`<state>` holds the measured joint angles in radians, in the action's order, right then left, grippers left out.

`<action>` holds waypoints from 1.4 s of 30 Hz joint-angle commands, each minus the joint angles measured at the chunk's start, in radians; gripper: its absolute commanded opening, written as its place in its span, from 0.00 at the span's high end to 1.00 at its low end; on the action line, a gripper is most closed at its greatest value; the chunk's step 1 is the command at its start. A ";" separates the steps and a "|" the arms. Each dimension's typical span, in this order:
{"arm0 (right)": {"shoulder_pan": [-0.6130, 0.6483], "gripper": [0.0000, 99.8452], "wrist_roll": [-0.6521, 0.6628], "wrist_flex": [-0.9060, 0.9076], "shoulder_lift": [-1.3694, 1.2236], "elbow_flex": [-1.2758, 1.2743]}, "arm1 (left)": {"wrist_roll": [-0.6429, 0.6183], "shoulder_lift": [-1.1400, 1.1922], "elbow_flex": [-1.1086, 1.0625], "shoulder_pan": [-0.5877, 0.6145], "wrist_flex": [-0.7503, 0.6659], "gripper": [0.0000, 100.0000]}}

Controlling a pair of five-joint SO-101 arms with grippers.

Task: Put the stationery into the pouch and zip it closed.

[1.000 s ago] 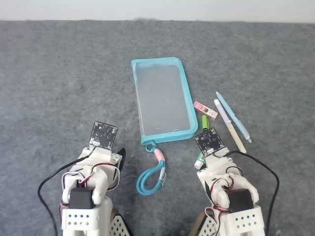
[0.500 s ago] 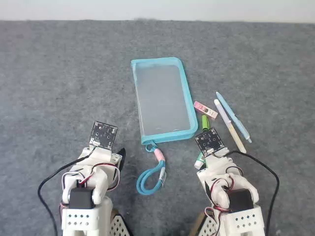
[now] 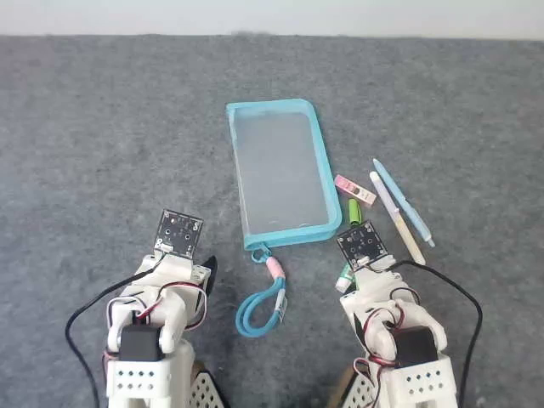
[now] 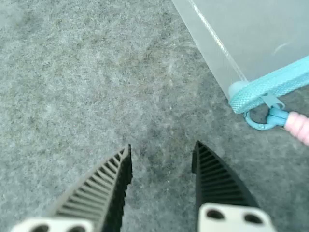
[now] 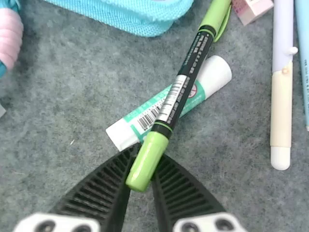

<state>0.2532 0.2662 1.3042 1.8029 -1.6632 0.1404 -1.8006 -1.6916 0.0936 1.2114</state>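
Observation:
The clear pouch [image 3: 280, 174] with a teal zip edge lies flat mid-table, its blue wrist strap [image 3: 262, 310] trailing toward the arms. To its right lie a pink eraser [image 3: 355, 189], a white-and-beige pen [image 3: 395, 217] and a blue pen [image 3: 406, 204]. The green marker [image 5: 190, 63] rests across a white tube [image 5: 164, 108]. My right gripper [image 5: 145, 154] is shut and empty at the marker's green end. My left gripper [image 4: 162, 146] stands open over bare carpet, near the pouch's corner and its zip pull [image 4: 270, 102].
Grey carpet [image 3: 102, 127] covers the table, with free room left of the pouch. The strap's pink bead [image 4: 298, 126] lies just past the zip pull. A black cable [image 3: 463, 297] loops beside the right arm.

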 commanded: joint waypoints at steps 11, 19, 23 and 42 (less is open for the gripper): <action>0.002 0.99 -0.011 0.005 0.013 -0.021 | 0.006 -0.017 0.005 0.003 0.005 0.81; -0.045 0.99 -0.003 -0.091 0.012 -0.020 | 0.006 -0.017 0.005 0.003 0.005 0.81; -0.125 0.99 0.084 -0.177 0.010 0.029 | 0.006 -0.017 0.005 0.002 0.005 0.81; -0.156 0.99 0.209 -0.088 -0.404 0.491 | 0.006 -0.017 0.005 0.003 0.005 0.81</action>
<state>0.0491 0.4595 1.2121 1.5881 -1.3257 0.1404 -1.8006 -1.6916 0.0936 1.2114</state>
